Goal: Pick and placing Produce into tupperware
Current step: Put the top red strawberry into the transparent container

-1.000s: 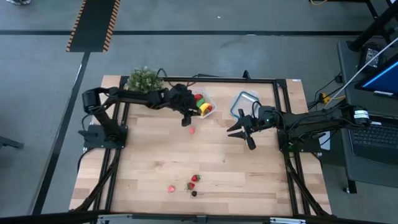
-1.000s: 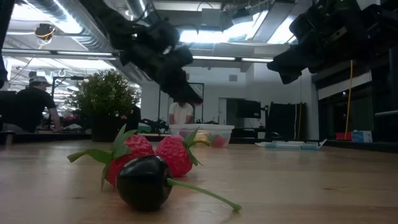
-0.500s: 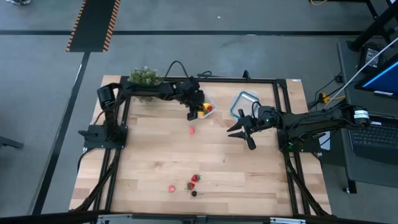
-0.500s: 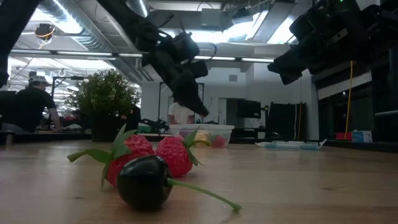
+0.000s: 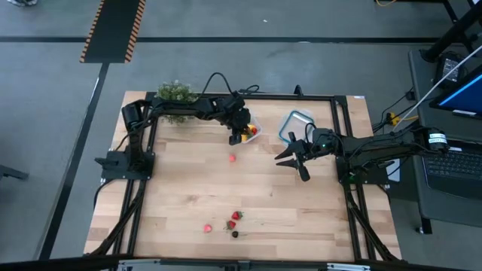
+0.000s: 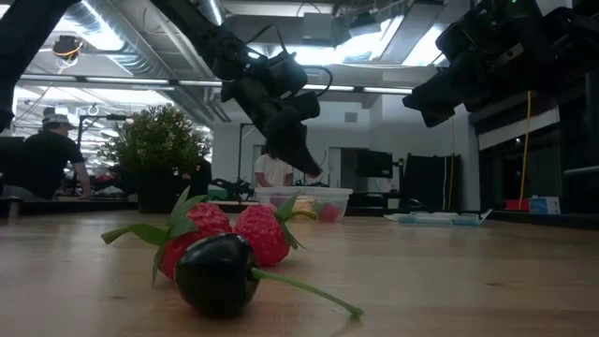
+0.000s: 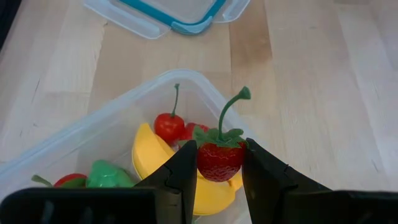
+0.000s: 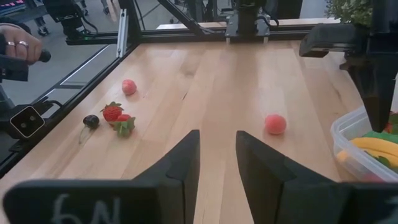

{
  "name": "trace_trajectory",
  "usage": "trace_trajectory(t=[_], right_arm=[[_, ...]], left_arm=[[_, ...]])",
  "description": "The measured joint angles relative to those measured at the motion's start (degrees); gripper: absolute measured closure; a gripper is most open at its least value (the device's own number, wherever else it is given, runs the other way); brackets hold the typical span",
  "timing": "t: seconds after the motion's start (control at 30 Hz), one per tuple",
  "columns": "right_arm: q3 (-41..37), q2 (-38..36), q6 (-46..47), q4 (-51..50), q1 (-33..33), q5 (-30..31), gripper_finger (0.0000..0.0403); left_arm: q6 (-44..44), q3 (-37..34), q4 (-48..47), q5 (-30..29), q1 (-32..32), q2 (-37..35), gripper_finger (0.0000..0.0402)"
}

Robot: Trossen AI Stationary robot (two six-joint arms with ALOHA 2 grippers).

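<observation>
The tupperware point(image 5: 249, 126) is a clear tub at the table's far middle. In the left wrist view it point(image 7: 93, 134) holds a yellow banana point(image 7: 148, 155), a red cherry point(image 7: 169, 127), a green piece point(image 7: 107, 175) and a red piece point(image 7: 69, 180). My left gripper point(image 5: 236, 137) hangs over the tub's near corner, shut on a red strawberry point(image 7: 219, 160). My right gripper point(image 5: 291, 159) is open and empty above the table to the right of the tub; it also shows in its own wrist view point(image 8: 217, 140). My left gripper pinches the strawberry's red body point(image 7: 203, 163) by two opposite sides between its two fingers point(image 7: 181, 174). The fingers slant down from the table's left. The berry is lifted clear above the tub's contents, and its green leaves and curled stem point(image 7: 231, 109) point away from the fingers.
A pink ball point(image 5: 232, 158) lies near the tub. Two strawberries point(image 5: 234, 219), a dark cherry point(image 5: 235, 233) and a pink piece point(image 5: 207, 227) lie near the front edge. A blue-rimmed clear lid point(image 5: 295, 122) lies right of the tub. A potted plant point(image 5: 175, 93) stands far left.
My left gripper has gone toward the table's right and far edges, from near the pink ball to over the tub's near corner, while its arm stretched out. My right gripper has kept still.
</observation>
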Motion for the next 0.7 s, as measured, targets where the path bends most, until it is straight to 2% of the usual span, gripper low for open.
trace_trajectory(t=[0.3, 0.5, 0.7], right_arm=[[0.0, 0.0, -0.2, 0.1, 0.0, 0.1, 0.0297], [0.0, 0.0, -0.1, 0.1, 0.0, 0.2, 0.0297], [0.0, 0.0, -0.1, 0.1, 0.0, 0.2, 0.0297]], left_arm=[[-3.2, 0.0, 0.0, 2.6, 0.0, 0.0, 0.0307], [-3.5, 0.0, 0.0, 3.1, -0.2, 0.0, 0.0277], [-3.5, 0.0, 0.3, 2.9, -0.2, 0.0, 0.0288]])
